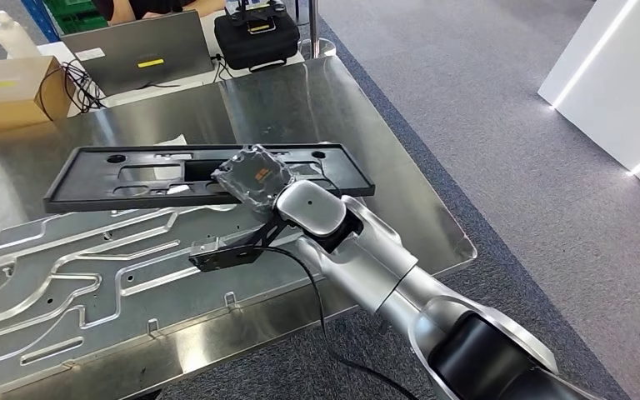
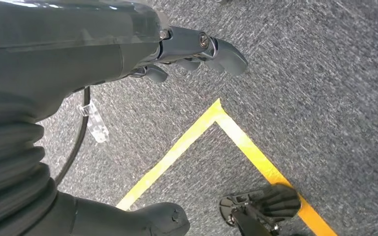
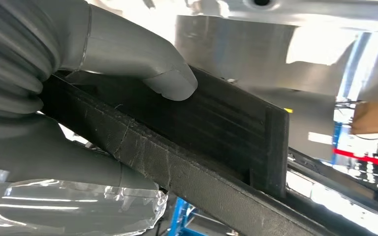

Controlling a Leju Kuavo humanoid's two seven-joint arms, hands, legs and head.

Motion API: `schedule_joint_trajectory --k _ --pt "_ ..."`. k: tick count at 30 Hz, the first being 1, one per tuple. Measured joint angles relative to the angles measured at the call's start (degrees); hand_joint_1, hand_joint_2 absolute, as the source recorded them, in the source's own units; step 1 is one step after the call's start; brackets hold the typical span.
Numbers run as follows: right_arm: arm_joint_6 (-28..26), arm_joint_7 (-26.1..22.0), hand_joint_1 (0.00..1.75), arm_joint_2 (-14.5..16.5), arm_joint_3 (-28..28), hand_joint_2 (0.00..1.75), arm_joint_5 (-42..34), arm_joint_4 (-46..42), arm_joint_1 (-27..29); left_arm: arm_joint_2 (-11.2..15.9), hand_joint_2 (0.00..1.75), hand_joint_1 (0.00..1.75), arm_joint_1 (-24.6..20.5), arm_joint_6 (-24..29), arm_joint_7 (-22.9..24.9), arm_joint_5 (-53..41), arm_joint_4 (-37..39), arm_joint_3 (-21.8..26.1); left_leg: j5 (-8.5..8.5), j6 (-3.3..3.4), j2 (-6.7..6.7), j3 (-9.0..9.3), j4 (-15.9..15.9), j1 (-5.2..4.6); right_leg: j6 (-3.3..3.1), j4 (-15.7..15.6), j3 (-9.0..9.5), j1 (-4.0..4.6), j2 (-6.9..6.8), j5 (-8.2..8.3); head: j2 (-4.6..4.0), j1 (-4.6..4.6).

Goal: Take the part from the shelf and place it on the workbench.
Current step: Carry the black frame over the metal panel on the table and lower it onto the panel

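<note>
The right robot hand (image 3: 103, 98) grips the long black part (image 1: 133, 179) by its near long edge, over the counter (image 1: 317, 100); the left robot hand (image 2: 197, 49) hangs loose, holding nothing. Released unevenly, the part could likely tip or skid on steel.

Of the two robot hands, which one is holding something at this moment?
The right hand: it grips the long black part over the workbench. The left hand hangs above the floor, holding nothing.

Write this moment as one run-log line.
right robot hand: grips long black plastic panel | panel: over steel workbench | left robot hand: hanging, holds nothing
</note>
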Motion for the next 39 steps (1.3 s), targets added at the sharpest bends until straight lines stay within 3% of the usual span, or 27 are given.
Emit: schedule_joint_trajectory --k 12,20,25,29,34,39 --pt "3.2 -2.8 1.75 4.0 7.8 1.75 -6.6 -1.0 0.5 1.1 1.75 0.0 0.0 -0.1 2.0 4.3 0.0 3.1 0.0 0.0 -0.01 -0.01 0.0 0.0 0.0 -0.1 0.05 0.11 -0.02 0.01 0.0 0.0" --pt "3.2 -2.4 1.75 4.7 13.5 1.75 -10.3 -3.2 0.7 -0.4 1.75 0.0 -0.8 1.8 3.8 5.8 -0.3 4.2 0.0 0.0 -0.01 -0.01 0.0 0.0 0.0 -0.2 0.1 0.12 -0.02 0.01 0.0 0.01" --pt "1.1 -1.3 1.75 2.2 13.6 1.75 -11.2 -2.7 0.6 -0.6 1.75 0.0 -0.6 2.2 3.8 6.6 -0.3 4.9 0.0 0.01 0.0 0.01 0.0 -0.01 0.03 -0.2 0.16 0.12 -0.01 0.07 0.0 0.01" --pt "-1.9 2.6 1.75 -1.2 12.4 1.75 -8.9 2.0 -0.1 -0.6 1.75 0.0 -0.6 2.9 3.7 7.5 -0.3 5.2 0.03 0.05 -0.16 0.05 0.0 -0.01 0.07 -0.4 0.29 0.12 -0.17 0.11 0.0 -0.01" --pt "-10.1 5.6 1.75 -6.8 6.2 1.75 -6.7 13.5 -0.8 -0.6 1.75 0.0 0.2 3.4 3.8 8.2 -0.3 5.2 0.11 0.18 -0.38 0.03 0.0 -0.03 0.21 -0.5 0.46 0.11 -0.42 0.21 0.0 0.02" --pt "-10.8 5.2 1.75 -9.4 1.7 1.75 -5.0 18.3 -0.4 -0.6 1.75 0.0 0.4 3.5 4.0 8.1 -0.3 5.2 0.08 0.22 -0.17 0.03 0.1 -0.03 0.35 -0.6 0.4 0.1 -0.16 0.29 0.0 0.01"
